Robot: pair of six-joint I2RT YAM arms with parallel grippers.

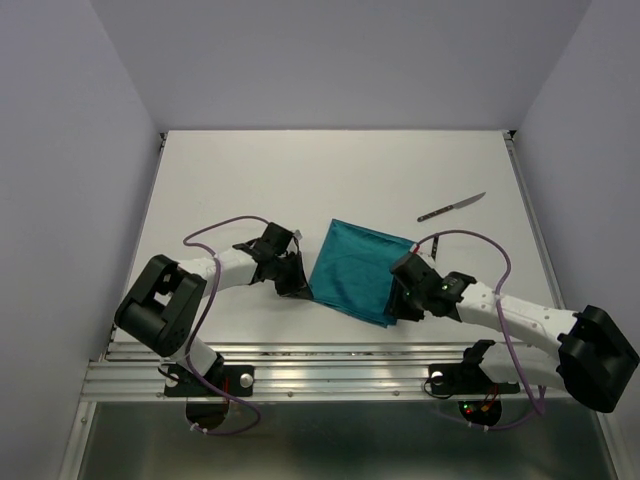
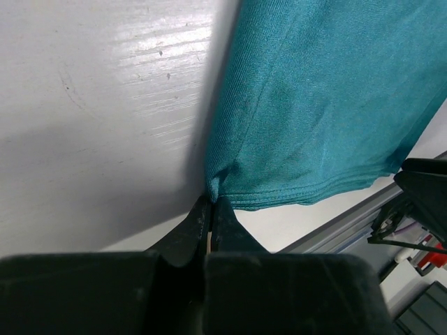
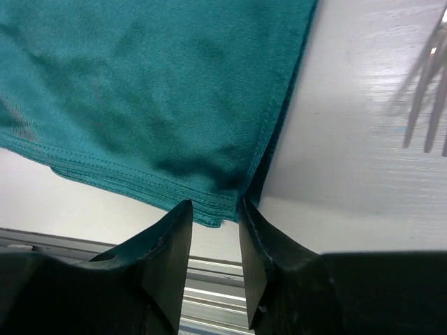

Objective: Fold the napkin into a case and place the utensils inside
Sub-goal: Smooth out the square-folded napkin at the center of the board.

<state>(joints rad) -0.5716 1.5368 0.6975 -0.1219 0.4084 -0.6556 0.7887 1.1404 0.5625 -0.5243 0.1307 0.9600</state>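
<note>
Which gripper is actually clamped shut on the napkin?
The left gripper: its jaws are shut on a napkin corner, while the right gripper holds its jaws apart either side of another corner.

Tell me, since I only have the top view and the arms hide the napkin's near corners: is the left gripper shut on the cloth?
Observer: Yes. In the left wrist view the left gripper is shut, pinching the napkin at its hemmed corner.
Operator: And the right one?
Observer: The right gripper is open, and the napkin's other near corner sits at the gap between its tips, unclamped.
Operator: Where is the fork?
Observer: The fork lies on the table beside that corner. Only its tines show in the right wrist view.
</note>
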